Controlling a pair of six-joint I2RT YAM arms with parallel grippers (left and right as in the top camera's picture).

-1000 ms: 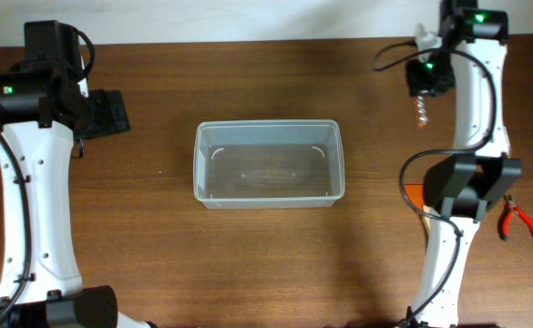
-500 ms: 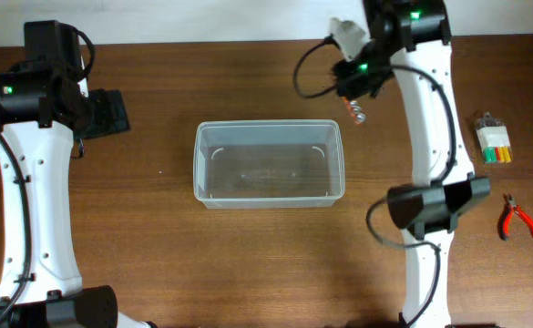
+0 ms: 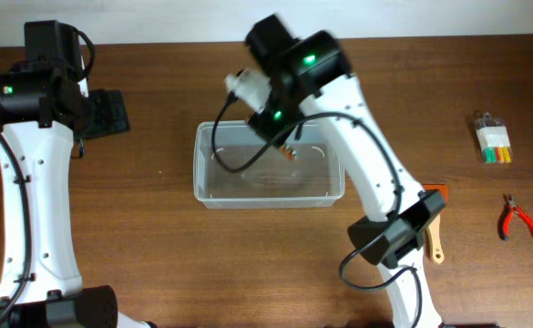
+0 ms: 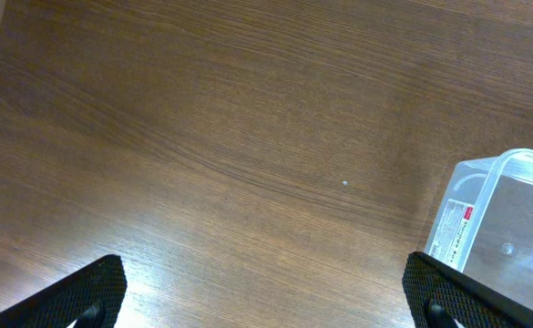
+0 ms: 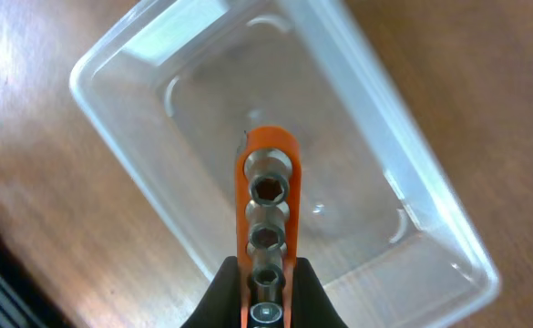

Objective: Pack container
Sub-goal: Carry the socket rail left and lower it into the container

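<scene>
Right gripper clamped on orange socket rail — above the container. Left gripper spread wide — left of the container.

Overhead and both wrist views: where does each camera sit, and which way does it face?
Overhead: above the table, facing down; both white arms show.
Left wrist: on the left arm, facing bare wood; open left pincer shows.
Right wrist: facing down into the clear plastic rectangular container; right pincer grips an orange socket strip.
Shared: the container, in all three.
</scene>
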